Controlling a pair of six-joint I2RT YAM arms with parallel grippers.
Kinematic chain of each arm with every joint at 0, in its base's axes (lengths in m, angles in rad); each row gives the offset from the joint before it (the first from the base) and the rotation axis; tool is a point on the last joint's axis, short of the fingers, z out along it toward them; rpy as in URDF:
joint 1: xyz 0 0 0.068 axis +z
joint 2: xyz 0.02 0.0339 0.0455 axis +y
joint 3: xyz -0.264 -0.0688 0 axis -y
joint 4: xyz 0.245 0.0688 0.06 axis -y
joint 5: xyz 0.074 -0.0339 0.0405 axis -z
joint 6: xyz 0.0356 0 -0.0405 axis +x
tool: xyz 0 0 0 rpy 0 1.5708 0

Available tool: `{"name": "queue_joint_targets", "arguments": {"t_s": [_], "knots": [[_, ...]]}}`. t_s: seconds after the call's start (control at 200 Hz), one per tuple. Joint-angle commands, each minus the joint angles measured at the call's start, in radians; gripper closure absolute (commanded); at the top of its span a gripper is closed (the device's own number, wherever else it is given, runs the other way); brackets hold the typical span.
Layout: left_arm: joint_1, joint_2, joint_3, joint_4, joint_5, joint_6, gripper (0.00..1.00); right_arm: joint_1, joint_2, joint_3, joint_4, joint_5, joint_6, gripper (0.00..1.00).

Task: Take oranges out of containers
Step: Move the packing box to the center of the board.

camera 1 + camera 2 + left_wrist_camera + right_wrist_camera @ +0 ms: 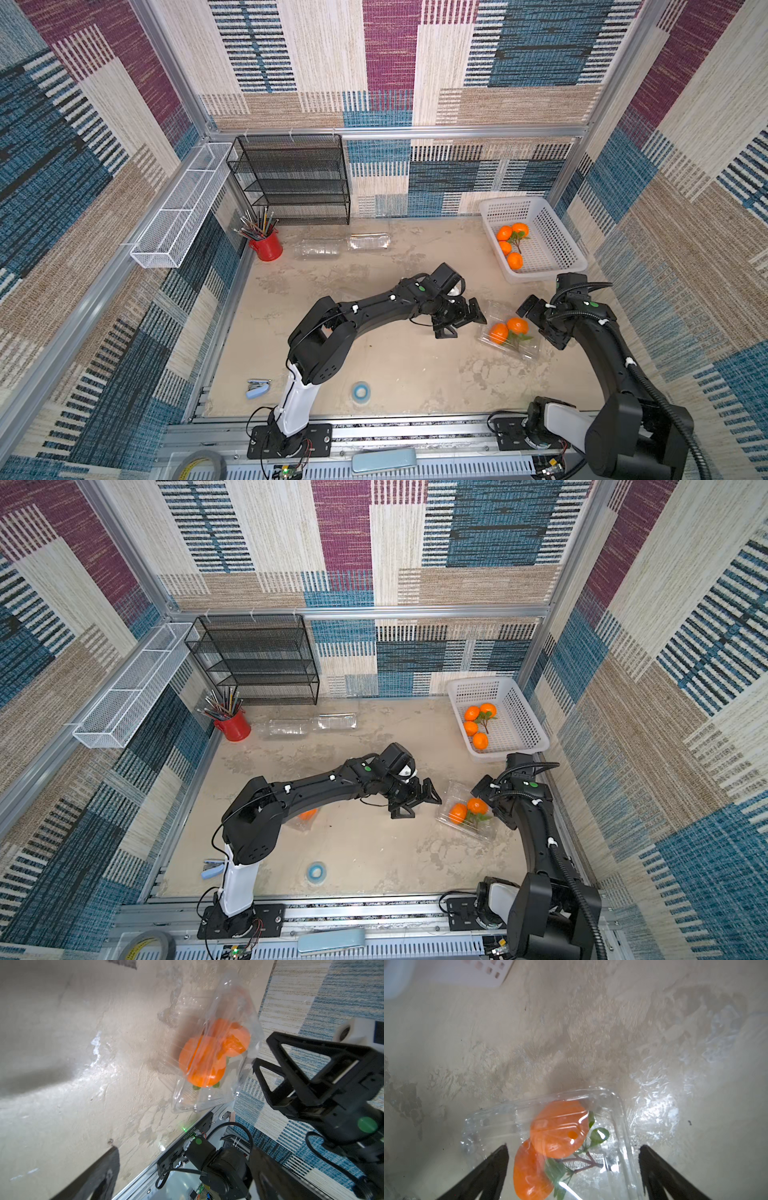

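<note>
In a clear clamshell container [527, 353] toward the right side of the table [374, 361]: two leafy oranges [498, 333], seen through the plastic in the right wrist view. Just beside it on the right, right gripper [540, 323], jaws spread wide, grasping nothing. On its left and a little apart, left gripper [460, 321], likewise splayed and empty. Farther back, four more oranges [515, 261] in a white basket [552, 232]. Well to the left, two clear containers [345, 246] lying beside a red cup [268, 248].
</note>
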Motion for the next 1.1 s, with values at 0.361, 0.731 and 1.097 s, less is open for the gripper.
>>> {"name": "queue_joint_targets", "arguments": {"t_s": [0.361,0.731,1.097], "knots": [[0.144,-0.193,-0.188,0.004,-0.02,-0.048,0.01,0.325,0.051,-0.089,0.286,-0.227,0.328,0.02],[0.34,-0.31,-0.315,-0.032,-0.017,-0.043,0.01,0.589,0.357,0.217,0.363,-0.335,0.481,0.02],[0.416,-0.256,-0.251,-0.019,0.116,0.022,0.01,0.542,0.651,0.652,0.022,-0.08,0.034,0.02]]}}
